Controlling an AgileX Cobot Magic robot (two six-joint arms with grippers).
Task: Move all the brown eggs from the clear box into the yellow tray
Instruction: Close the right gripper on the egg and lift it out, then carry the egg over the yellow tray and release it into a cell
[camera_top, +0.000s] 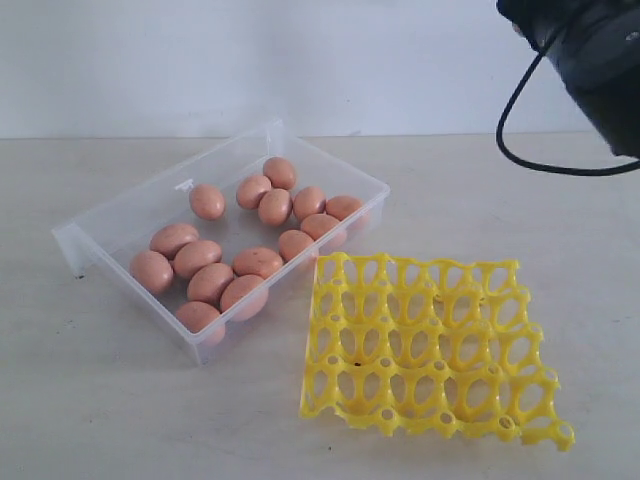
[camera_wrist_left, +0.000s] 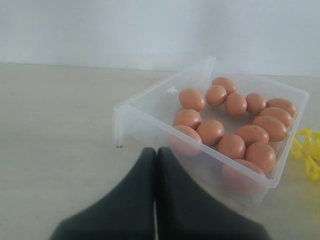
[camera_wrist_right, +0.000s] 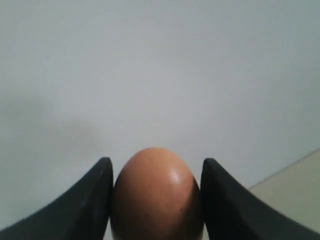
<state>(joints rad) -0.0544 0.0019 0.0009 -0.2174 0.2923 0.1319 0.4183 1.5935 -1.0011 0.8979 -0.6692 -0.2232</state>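
Several brown eggs (camera_top: 210, 282) lie in the clear box (camera_top: 115, 215) at the left of the table; the same brown eggs (camera_wrist_left: 235, 120) fill the clear box (camera_wrist_left: 150, 100) in the left wrist view. The yellow tray (camera_top: 430, 345) sits to the box's right with all its cups bare. My left gripper (camera_wrist_left: 156, 152) is shut with nothing in it, raised well away from the box. My right gripper (camera_wrist_right: 156, 170) is shut on one brown egg (camera_wrist_right: 156, 195), held up in front of the white wall. Only part of the right arm (camera_top: 600, 60) shows at the top right corner of the exterior view.
A black cable (camera_top: 520, 120) loops down from the right arm. A white wall (camera_top: 250, 60) backs the pale table (camera_top: 120, 410).
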